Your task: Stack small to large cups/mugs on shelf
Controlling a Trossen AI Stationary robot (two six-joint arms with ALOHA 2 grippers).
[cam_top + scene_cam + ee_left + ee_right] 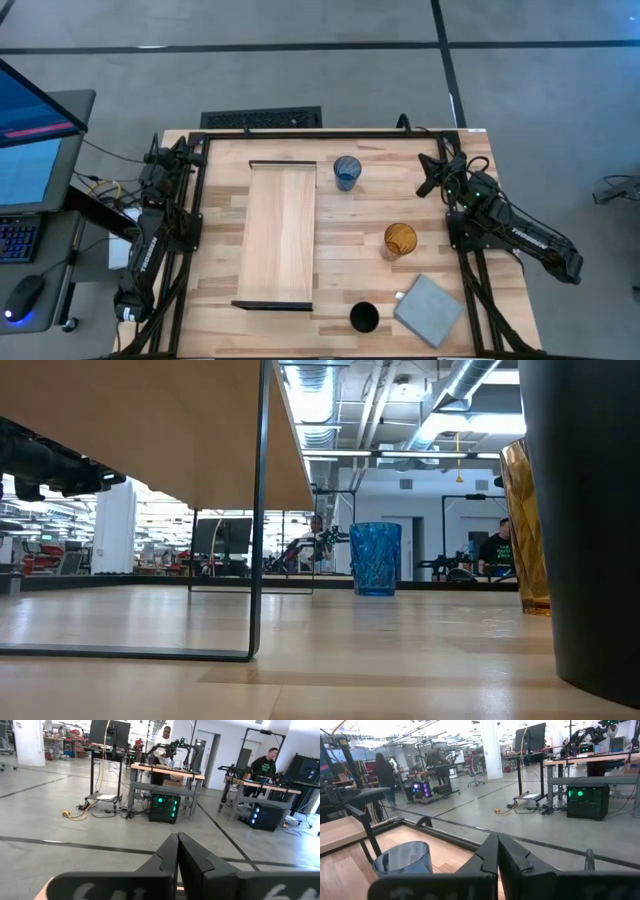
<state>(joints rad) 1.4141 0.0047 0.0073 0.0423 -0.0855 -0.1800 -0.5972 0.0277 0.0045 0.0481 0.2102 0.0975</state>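
The light-wood shelf (280, 233) stands on its dark end frames on the table's left half. The blue cup (347, 172) stands upright at the far middle; it also shows in the low view (376, 558) and the right wrist view (404, 858). The amber cup (400, 240) stands right of the shelf. The black cup (364, 318) stands near the front edge. My left gripper (177, 851) is shut at the far left corner. My right gripper (497, 851) is shut at the far right, clear of the cups.
A flat grey square pad (429, 309) lies at the front right beside the black cup. A dark rail (330, 132) runs along the table's far edge. People work at benches (165, 742) in the room beyond.
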